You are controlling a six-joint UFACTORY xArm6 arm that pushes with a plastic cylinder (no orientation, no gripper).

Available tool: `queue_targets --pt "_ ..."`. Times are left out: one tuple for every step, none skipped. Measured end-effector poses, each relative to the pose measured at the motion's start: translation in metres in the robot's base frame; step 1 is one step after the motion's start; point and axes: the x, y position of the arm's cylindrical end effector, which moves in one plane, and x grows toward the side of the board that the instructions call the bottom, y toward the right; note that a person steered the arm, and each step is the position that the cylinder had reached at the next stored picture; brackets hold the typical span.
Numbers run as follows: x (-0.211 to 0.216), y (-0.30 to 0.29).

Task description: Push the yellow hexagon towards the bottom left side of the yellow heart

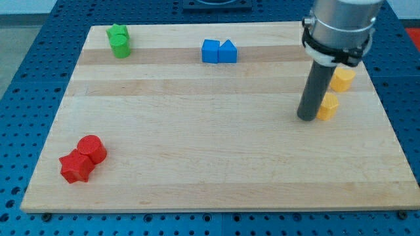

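Two yellow blocks sit near the board's right edge. The lower yellow block (328, 106), the hexagon, lies just right of my tip (306, 118), touching or nearly touching the rod. The upper yellow block (342, 79), the heart, sits a little above and to the right of it, partly behind the arm. My dark rod comes down from the view's top right, and the tip rests on the board at the hexagon's left side.
A green pair of blocks (119, 40) sits at the top left. Two blue blocks (218, 51) sit together at the top middle. A red cylinder (91, 149) and a red star (75, 166) sit at the bottom left. The wooden board (210, 164) lies on a blue pegboard.
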Motion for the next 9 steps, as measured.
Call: queue_targets --pt "0.012 0.006" --pt "0.000 0.016" --pt "-0.016 0.028" --pt "-0.025 0.032" --pt "-0.027 0.035" --pt "-0.034 0.036" --pt "-0.034 0.036" --pt "-0.034 0.029" --pt "-0.034 -0.014"
